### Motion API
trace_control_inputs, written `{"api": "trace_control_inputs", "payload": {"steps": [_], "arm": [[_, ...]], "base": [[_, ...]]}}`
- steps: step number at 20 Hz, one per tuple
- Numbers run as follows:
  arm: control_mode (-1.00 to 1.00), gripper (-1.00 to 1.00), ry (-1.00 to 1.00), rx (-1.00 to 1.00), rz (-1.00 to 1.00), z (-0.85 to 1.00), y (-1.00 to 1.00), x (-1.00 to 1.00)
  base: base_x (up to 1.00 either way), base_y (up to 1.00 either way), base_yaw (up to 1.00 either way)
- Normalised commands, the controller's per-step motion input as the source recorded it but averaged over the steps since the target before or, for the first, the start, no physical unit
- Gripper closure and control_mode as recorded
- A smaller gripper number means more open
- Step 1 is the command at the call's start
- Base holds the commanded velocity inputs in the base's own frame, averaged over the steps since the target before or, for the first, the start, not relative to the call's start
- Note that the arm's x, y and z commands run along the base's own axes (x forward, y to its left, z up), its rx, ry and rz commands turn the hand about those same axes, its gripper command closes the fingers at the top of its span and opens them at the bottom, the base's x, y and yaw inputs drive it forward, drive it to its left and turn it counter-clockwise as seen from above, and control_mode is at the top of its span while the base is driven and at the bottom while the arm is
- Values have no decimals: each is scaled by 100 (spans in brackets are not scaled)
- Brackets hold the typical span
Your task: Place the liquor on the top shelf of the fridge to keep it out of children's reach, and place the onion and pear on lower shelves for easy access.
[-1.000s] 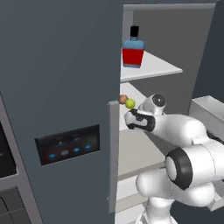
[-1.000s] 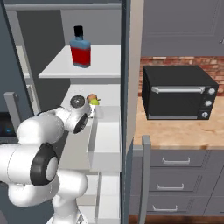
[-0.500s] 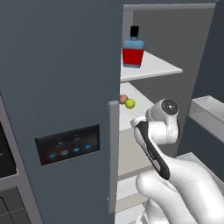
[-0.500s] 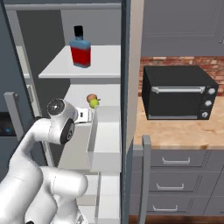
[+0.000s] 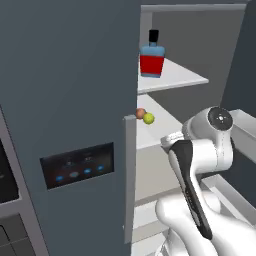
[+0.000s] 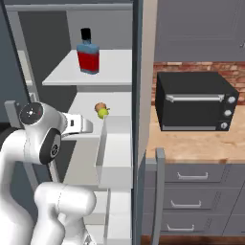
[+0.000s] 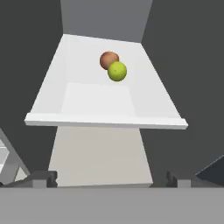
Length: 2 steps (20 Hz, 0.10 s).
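Item: tall slate grey-blue fridge (image 5: 65, 75), door open, white slab shelves inside. Top shelf (image 6: 115, 72): holds the liquor, a squat bottle with blue shoulders, red label band and black cap (image 5: 151, 59), upright, toward the front of the slab. Lower shelf (image 7: 87, 98): holds the onion, a small brown-orange ball (image 7: 108, 59), and the pear, a small yellow-green ball (image 7: 117, 71), touching or nearly so, the pear in front, both toward the rear of the slab. Two-finger gripper (image 7: 111, 180): tips spread wide, nothing between them, standing outside the shelf front and aimed along it. Judged status: all three goods appear to be in their assigned places. Risks: both balls are round and unrestrained, so a knock to the shelf edge from the white arm (image 5: 200, 150) could set them rolling; the bottle sits near the open edge above the arm's elbow, and an upward swing there could tip it. Obstructions: the white door bin (image 6: 117, 148) lies just beside the arm, and the door edge (image 5: 130, 175) flanks it on the other side, leaving a narrow channel. Also present: black countertop oven (image 6: 194, 100) on a wood counter (image 6: 201, 148), grey drawers (image 6: 201, 191) below, well apart from the work.
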Motion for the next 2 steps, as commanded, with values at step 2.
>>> {"api": "trace_control_inputs", "payload": {"steps": [2], "arm": [[-100,-100,0,0,0,93,0,-93]], "base": [[0,0,0]]}}
